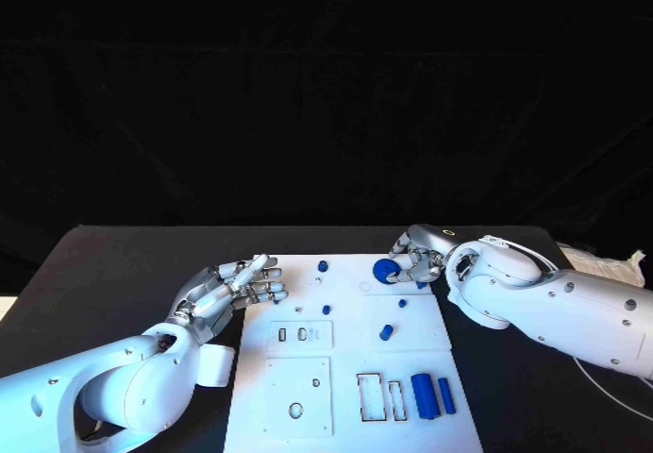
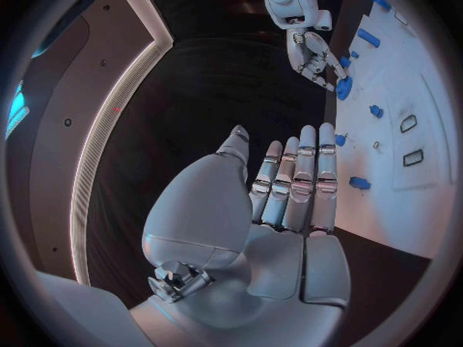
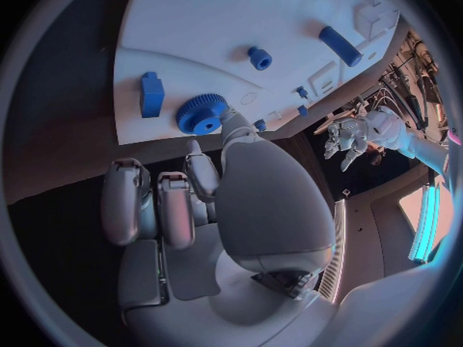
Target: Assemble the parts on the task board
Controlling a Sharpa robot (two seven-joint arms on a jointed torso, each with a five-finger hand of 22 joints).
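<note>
right hand pinches blue gear at far right of task board | left hand released, fingers apart, at board's left edge | risk: shallow fingertip hold, gear may tilt or slip before seating

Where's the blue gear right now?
In the head view, the blue gear sits at the task board's far right corner, at the right hand's fingertips.

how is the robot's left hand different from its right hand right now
The left hand sits at the task board's left edge with its fingers stretched out and holding nothing, while the right hand is at the far right corner, fingers touching the blue gear. Both are silver, but only the right is low over the board.
</note>
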